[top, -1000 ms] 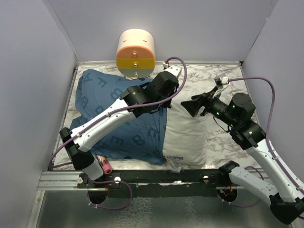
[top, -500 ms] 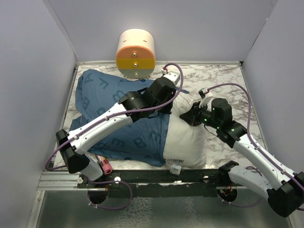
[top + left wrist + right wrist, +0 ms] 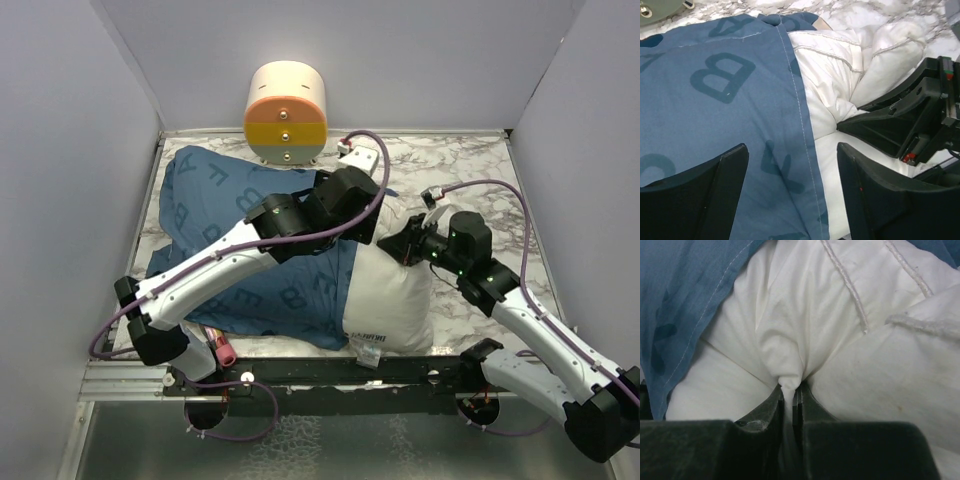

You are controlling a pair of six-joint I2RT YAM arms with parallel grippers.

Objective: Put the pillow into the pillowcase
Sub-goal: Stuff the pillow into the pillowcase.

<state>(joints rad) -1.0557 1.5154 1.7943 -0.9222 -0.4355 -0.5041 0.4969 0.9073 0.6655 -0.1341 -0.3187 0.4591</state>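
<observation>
The left gripper (image 3: pixel 790 165) has just let go and spread wide over the pillowcase (image 3: pixel 215 205). The right gripper (image 3: pixel 791 392) has clamped a fold of the pillow (image 3: pixel 395 295), whose right end still sticks out, likely ready for pushing in.

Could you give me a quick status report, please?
Left gripper open over pillowcase hem. Right gripper shut on pillow fabric. Pillow partly in, one end out. Nothing blocking the opening.
</observation>
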